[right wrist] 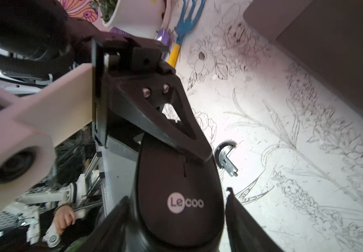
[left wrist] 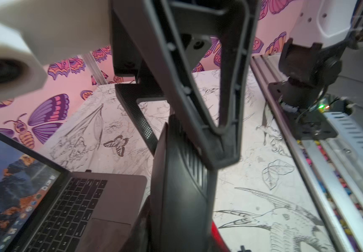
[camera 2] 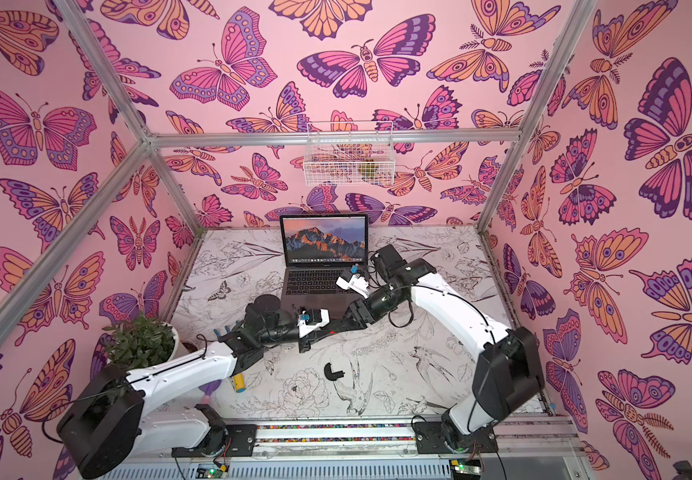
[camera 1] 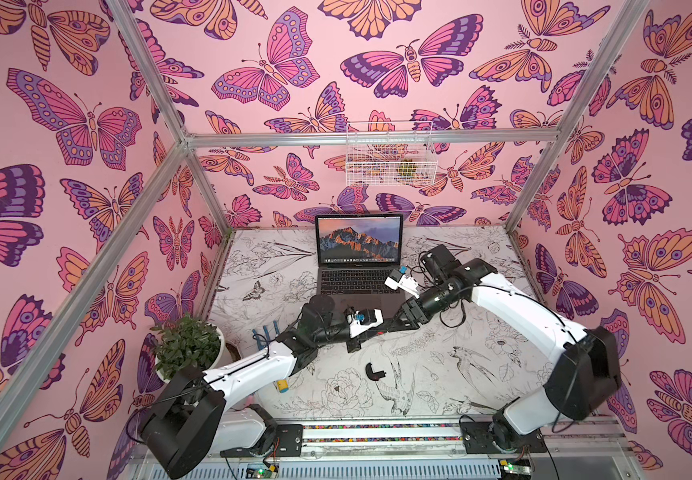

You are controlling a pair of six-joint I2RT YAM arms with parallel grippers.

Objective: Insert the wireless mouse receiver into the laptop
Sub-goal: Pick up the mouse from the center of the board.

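Black mouse (right wrist: 182, 172) stretches lengthwise between the arms, left gripper (left wrist: 186, 152) clamped on one end, right gripper (right wrist: 176, 197) spread around the other; open laptop (camera 1: 359, 282) just behind faces them, a tiny black stub, possibly the receiver, on its edge.

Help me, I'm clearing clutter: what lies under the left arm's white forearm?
A garden fork with blue prongs and yellow handle: both ends show past the forearm; its middle is covered. Something purple peeks out.

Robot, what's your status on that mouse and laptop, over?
Left gripper shut on mouse; right gripper open around it. Tiny black stub on laptop edge, possibly the receiver. Loose cover on table, apart from laptop.
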